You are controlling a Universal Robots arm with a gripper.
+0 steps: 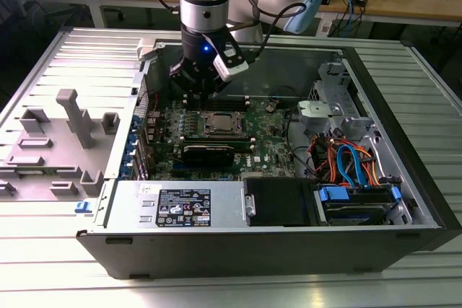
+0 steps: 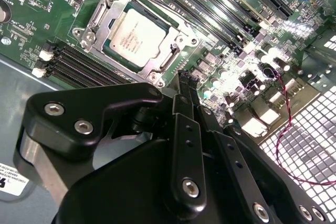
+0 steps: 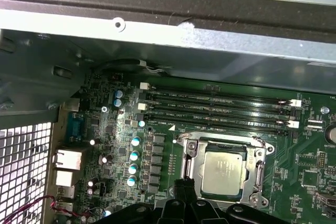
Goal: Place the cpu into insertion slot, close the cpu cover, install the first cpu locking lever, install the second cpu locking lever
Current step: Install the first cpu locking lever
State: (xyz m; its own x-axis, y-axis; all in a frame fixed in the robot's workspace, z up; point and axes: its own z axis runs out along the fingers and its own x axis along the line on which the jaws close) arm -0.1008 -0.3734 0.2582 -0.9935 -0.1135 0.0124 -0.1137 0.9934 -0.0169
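So the table (image 1: 50, 272) is one of those slotted aluminium ones, silver ribs all over. An open black PC case (image 1: 238, 247) lies flat across its middle and takes up most of it. Toward the table's edge on the exterior view's left stand grey plastic blocks (image 1: 72, 117), just beside the case.

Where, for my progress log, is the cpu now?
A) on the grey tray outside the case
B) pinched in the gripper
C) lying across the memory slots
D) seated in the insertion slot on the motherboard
D: in the second wrist view the cpu lies flat within the window of the cpu cover on the board, apart from the gripper.
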